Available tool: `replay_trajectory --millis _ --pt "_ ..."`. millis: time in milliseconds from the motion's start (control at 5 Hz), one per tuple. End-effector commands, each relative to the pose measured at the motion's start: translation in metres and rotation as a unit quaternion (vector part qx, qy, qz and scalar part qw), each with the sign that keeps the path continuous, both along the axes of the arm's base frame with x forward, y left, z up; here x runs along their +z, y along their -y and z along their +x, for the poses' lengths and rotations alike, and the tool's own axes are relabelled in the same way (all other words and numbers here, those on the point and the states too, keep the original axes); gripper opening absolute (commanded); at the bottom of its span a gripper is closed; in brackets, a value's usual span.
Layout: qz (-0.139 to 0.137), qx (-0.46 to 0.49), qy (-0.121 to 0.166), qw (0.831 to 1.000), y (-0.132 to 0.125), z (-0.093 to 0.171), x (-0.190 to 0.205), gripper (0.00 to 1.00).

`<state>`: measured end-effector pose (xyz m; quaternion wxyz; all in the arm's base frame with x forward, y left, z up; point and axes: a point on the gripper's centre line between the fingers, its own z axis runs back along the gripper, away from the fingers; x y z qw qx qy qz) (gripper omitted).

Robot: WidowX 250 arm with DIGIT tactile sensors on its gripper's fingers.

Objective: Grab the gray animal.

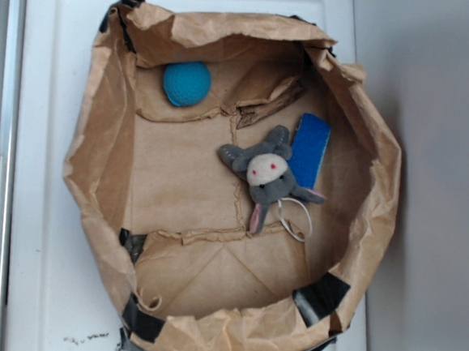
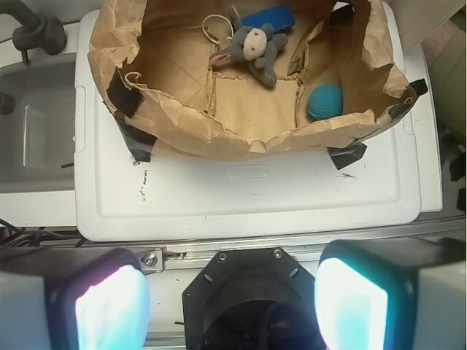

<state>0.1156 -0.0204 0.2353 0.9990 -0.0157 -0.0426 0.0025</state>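
Approach step, not yet begun in earnest. Gripper [image 2: 232,302] parked well back from the crumpled brown paper bag [image 1: 100,132], over the robot base end of the white plastic lid [image 2: 241,197]; two finger pads [image 2: 109,310] glowing teal at the bottom corners of the wrist view, spread wide, nothing between them.

Small gray plush animal with cream face and red eyes [image 1: 265,174] lying flat on the bag floor, right of centre in the exterior view, just beside or touching the flat blue rectangular piece [image 1: 310,149] on its right. Round teal ball [image 1: 186,83] well apart, in the upper left corner of the bag.

Long axis of the toy roughly diagonal in the exterior view: gray limbs toward upper left, pink-lined ears pointing down and to the lower right. Face up toward the camera. Thin white string loop [image 1: 296,219] trailing off below the ears.

Next move, judged: reach forward over the bag's near wall, descend inside, fingers across the head or body, clear of the blue piece. Risk of snagging the tall paper rim or the string only.
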Motion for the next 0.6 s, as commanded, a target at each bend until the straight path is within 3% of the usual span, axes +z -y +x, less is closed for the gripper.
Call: replay_trajectory --millis 0,200,400 --pt "0.0 0.0 0.0 1.0 0.0 0.0 0.0 1.0" --pt "0.017 -0.055 -0.017 0.998 0.005 0.015 -0.003 1.0" --pt "0.017 -0.055 -0.017 0.998 0.005 0.015 -0.003 1.0"
